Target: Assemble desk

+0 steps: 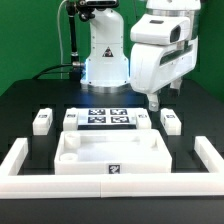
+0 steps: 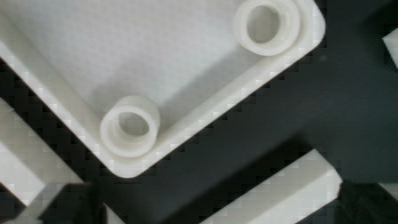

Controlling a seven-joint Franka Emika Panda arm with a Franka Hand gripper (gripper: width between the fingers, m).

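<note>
The desk top [image 1: 110, 152], a white tray with a raised rim and a tag on its front edge, lies in the middle of the black table. Two white block legs stand at the exterior view's left [image 1: 42, 121] [image 1: 70, 119] and two at its right [image 1: 143, 117] [image 1: 170, 121]. My gripper [image 1: 162, 98] hangs open in the air above the right-hand legs, holding nothing. The wrist view shows one corner of the desk top [image 2: 107, 50] from above, with two round sockets [image 2: 130, 123] [image 2: 270, 25] along its rim. My fingertips barely show there.
The marker board [image 1: 105, 117] lies flat behind the desk top, between the legs. Long white border bars run along the left [image 1: 20, 160], right [image 1: 205, 160] and front [image 1: 110, 190]. The robot base [image 1: 105, 55] stands at the back. A white bar [image 2: 311, 185] crosses the wrist view.
</note>
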